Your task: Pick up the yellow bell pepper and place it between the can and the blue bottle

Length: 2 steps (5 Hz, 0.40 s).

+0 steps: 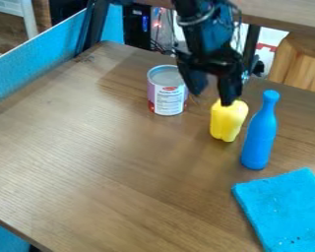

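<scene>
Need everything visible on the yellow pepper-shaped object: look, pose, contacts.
The yellow pepper-shaped object is plain yellow with a smooth, slightly shiny surface, plastic by its look, and lobed at the end nearest the camera. It sits on the brown table, between the can and the blue bottle, apart from both. One finger of the open gripper overlaps its far end; contact is unclear. Whether it stands or lies, I can't tell.
</scene>
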{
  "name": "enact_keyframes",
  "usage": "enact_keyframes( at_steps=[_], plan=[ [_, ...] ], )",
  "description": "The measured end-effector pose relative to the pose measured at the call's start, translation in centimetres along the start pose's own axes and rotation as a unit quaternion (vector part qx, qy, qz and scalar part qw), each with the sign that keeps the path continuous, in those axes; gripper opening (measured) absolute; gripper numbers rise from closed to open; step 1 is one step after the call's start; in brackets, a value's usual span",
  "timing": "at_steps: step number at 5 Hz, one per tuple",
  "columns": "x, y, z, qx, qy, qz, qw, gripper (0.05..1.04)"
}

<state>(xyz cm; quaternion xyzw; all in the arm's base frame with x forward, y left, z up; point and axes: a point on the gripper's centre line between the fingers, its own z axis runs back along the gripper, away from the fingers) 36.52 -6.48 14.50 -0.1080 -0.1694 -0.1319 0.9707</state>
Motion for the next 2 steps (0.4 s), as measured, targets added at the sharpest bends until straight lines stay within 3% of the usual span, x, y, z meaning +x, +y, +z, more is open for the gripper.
enact_keyframes(
  at_steps=[1,2],
  plan=[
    [-0.4,0.6,3.1,0.004,-0.026,0.010,0.9996,1.007],
    [-1.7,2.1,9.2,0.027,-0.071,0.030,0.9966,1.004]
  ],
)
